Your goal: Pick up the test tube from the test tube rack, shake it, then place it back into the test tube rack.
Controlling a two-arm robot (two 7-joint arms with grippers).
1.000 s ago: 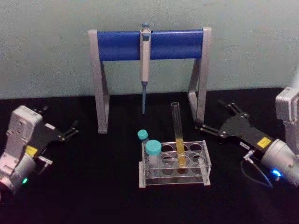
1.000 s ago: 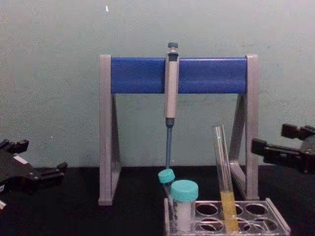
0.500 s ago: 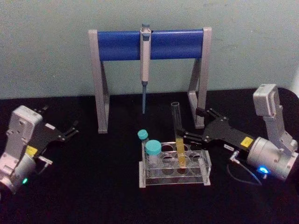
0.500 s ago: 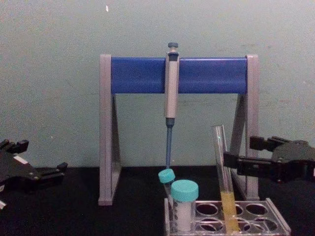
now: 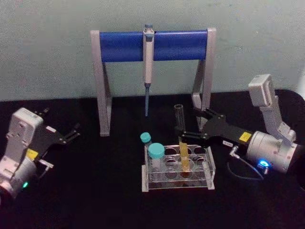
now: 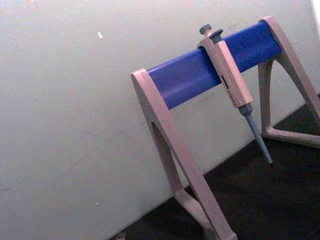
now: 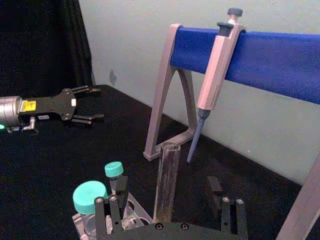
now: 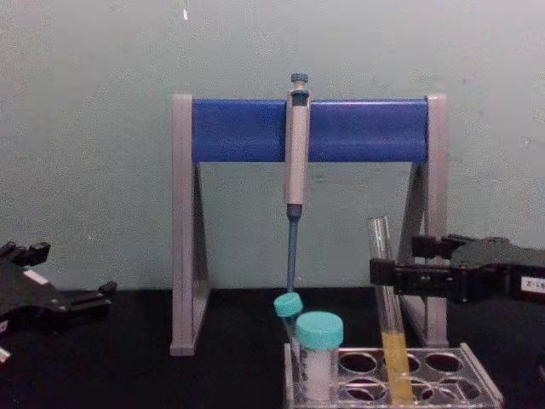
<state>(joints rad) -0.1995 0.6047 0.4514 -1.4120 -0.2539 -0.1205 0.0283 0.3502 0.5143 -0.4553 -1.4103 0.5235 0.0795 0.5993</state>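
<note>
- Black tabletop [image 5: 95, 205] under a pale green wall [image 5: 43, 47]: in the head view we look down on a small lab bench.
- At centre back stands a grey pipette stand [image 5: 102, 95] with a blue crossbar. A pipette [image 5: 148, 62] hangs from the bar.
- Low in the centre of the frame sits the test tube rack [image 5: 162, 187], made of clear plastic. Two teal-capped vials [image 5: 156, 151] stand at its left end.
- The test tube [image 5: 184, 155] stands in a hole near the rack's middle. Its top leans slightly left, and yellow-orange liquid fills its lower part.
- The right gripper [image 5: 187, 122] reaches in from the right of the frame, above the rack. Its fingers are spread on either side of the tube's upper part.
- In the right wrist view we see gaps between the glass and both fingers, so nothing is grasped.
- A second ago this gripper lay well to the right, by the stand's right leg. It has since slid left to the tube.
- The left gripper [image 7: 98, 104] rests at the left edge of the head view. Its fingers are apart and hold nothing, as before.
- Tube, rack and vials have not shifted.
</note>
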